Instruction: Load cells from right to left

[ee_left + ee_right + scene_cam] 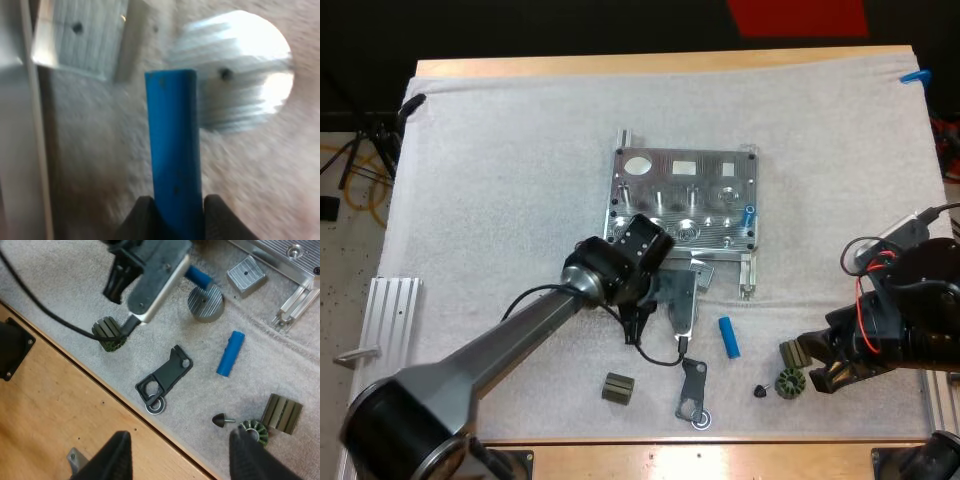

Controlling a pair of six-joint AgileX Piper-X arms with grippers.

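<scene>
Cell fixture (pixel 705 205): metal plate mid-mat (pixel 520 150); a seated cell (pixel 749 215) stands at its right end.
Left arm: I have it reaching in from the near left, with the wrist low at the fixture's near edge.
Right gripper (pixel 182 455): fingers spread wide and empty, near the small dark parts (pixel 788 382).
Left gripper (pixel 175 210): clamped on the held cell (pixel 172 145) at one end, the free end pointing right.
Loose cell (pixel 729 337): lies on the mat just in front of the fixture.
Handling: I judge the cells rigid, light and smooth. I would grip across the body, since they may swivel.
</scene>
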